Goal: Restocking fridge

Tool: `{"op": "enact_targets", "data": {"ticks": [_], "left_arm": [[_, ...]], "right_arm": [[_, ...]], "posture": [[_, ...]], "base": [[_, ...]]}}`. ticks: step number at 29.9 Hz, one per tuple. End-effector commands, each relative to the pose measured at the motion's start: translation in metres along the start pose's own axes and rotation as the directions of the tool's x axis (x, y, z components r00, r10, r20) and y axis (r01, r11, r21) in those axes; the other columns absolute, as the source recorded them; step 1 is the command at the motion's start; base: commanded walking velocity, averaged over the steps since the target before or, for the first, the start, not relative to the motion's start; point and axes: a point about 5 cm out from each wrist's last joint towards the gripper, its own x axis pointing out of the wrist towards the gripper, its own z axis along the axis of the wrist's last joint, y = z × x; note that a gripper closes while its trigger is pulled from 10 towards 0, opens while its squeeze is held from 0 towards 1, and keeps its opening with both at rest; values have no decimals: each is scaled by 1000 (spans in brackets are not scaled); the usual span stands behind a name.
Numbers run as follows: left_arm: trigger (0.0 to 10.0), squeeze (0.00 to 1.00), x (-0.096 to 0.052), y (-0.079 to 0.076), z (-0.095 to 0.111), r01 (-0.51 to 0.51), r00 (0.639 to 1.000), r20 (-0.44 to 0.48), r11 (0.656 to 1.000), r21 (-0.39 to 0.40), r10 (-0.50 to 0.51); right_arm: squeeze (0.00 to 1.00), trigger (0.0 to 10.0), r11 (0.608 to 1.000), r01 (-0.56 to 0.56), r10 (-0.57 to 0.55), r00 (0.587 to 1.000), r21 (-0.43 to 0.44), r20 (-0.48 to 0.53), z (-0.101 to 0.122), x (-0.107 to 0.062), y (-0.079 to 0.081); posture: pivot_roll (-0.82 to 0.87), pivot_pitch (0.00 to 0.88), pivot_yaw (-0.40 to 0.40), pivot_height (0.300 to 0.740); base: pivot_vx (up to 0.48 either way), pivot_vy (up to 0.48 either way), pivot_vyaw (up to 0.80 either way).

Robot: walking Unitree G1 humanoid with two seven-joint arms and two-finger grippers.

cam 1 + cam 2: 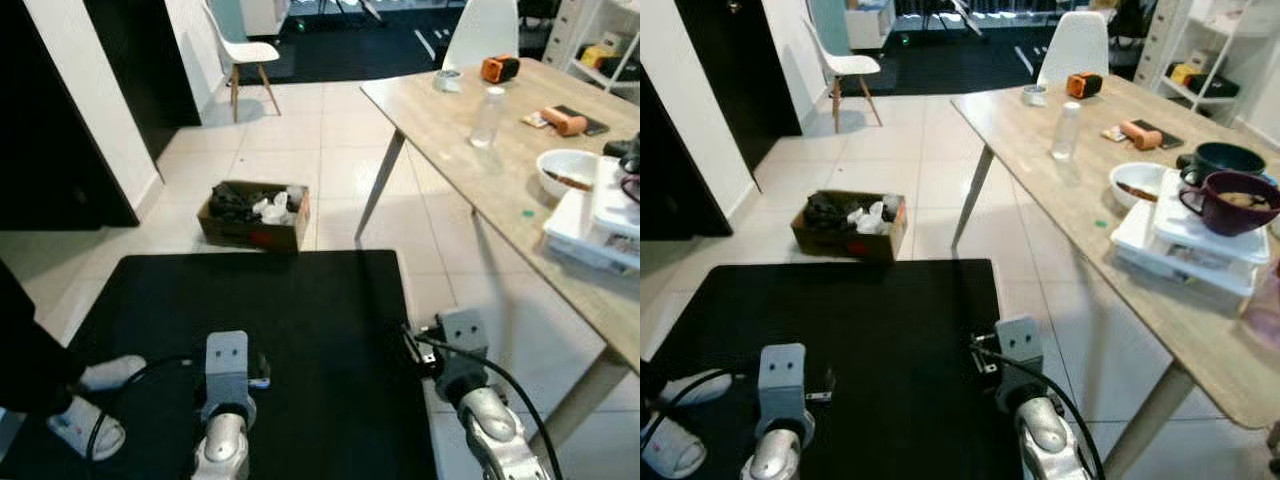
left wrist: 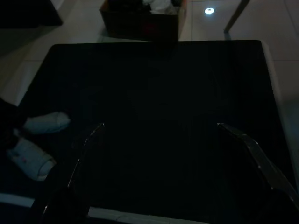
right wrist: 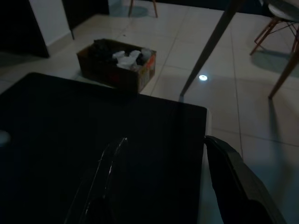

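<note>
A: Item one, left gripper [image 2: 159,140]; fingers apart, holding nothing; below it, the black mat [image 1: 300,330]. Item two, right gripper [image 3: 163,158]; fingers likewise apart, empty, over the mat's edge.

B: Beyond the grippers?

A: Cardboard box [image 1: 254,214] on the tiles just past the mat, ahead of both; dark and pale contents, unidentifiable. To the right gripper's right, the wooden table [image 1: 1080,200].

B: Stock for the fridge?

A: Probably on that table, well apart from both grippers; clear bottle [image 1: 1067,130], upright; stacked white containers [image 1: 1185,255], a maroon bowl [image 1: 1232,200] on top. Judgement: bottle light, smooth, slippery; grip mid-body. Bowl full, fragile; lift by the rim, level. No fridge identifiable.
</note>
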Motion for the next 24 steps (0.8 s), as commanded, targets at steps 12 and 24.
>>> {"op": "enact_targets", "data": {"ticks": [12,24], "left_arm": [[10000,0,-2,6,-12,-21,998,-52,1000,9,22],[10000,0,3,3,0,-46,999,11,994,103,45]], "right_arm": [[0,10000,1000,-7,7,1000,17,-18,-5,-2,5],[0,10000,1000,-7,7,1000,15,-19,-5,-2,5]], "posture": [[-87,113,20,710],[-86,112,19,710]], "base": [[0,0,0],[0,0,0]]}}
